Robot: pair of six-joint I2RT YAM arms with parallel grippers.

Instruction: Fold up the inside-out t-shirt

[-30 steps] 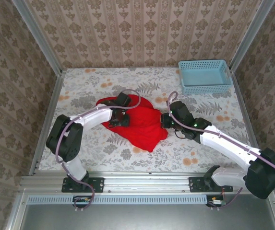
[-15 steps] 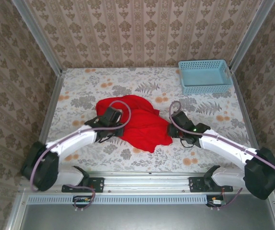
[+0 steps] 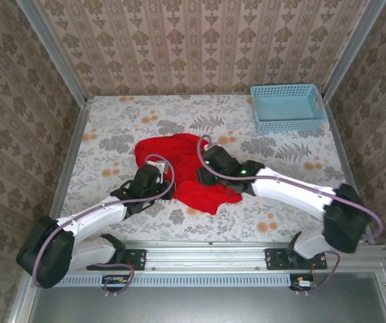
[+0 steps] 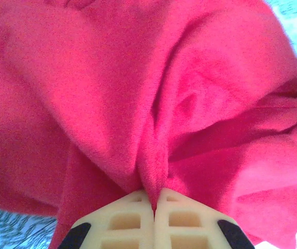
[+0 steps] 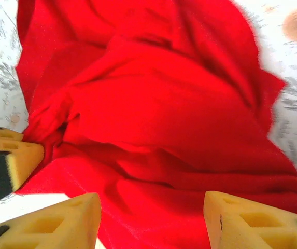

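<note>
Two grippers were, in my judgement, opening out the crumpled red t-shirt (image 3: 179, 151) before folding; next, the right gripper (image 5: 151, 207) needed its own hold. The t-shirt lay heaped on the table (image 3: 112, 128). The left gripper (image 4: 154, 199) pinched a cloth ridge between pressed-together jaws; the right's spread jaws moved well above the cloth.

In the top view the left arm is slanting from the lower left toward the center, the left gripper (image 4: 154, 199) pinching the inside-out t-shirt (image 3: 182, 151) with jaws pressed together, while the right arm is slanting in from the lower right, the right gripper (image 5: 151, 218) holding its 2 fingers apart.
</note>
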